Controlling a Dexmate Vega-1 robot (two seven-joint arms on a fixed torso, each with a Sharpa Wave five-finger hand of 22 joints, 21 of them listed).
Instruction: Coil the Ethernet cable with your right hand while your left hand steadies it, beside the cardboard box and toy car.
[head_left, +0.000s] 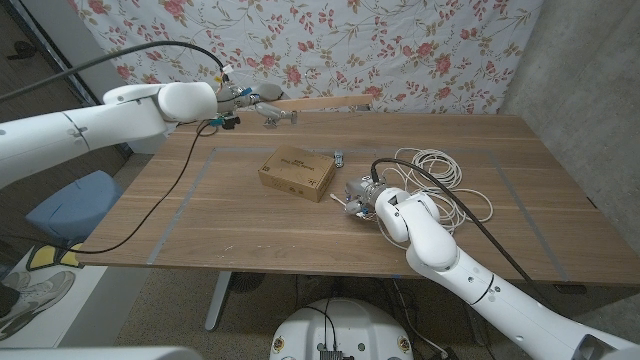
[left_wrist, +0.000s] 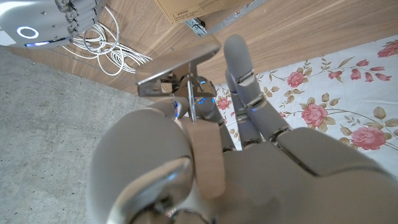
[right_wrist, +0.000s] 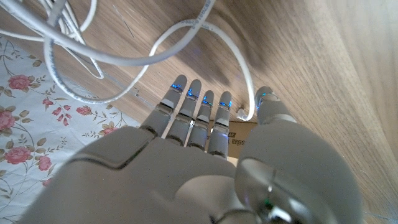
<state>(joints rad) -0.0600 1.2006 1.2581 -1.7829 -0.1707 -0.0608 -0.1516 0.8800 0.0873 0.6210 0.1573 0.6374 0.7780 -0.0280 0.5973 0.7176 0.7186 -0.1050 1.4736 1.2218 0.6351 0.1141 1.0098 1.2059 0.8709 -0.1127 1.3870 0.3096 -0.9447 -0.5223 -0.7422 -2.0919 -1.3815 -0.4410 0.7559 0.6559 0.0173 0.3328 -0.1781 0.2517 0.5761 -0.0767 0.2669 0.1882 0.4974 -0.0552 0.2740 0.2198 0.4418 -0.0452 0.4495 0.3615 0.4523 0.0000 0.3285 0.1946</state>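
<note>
Only our right hand is empty: our left hand (head_left: 262, 110) is holding a wooden object over the table's (head_left: 240, 230) far edge. Our right hand (head_left: 358, 196) is reaching, fingers extended, between the cardboard box (head_left: 297, 172) and white Ethernet cable (head_left: 440, 172).
</note>
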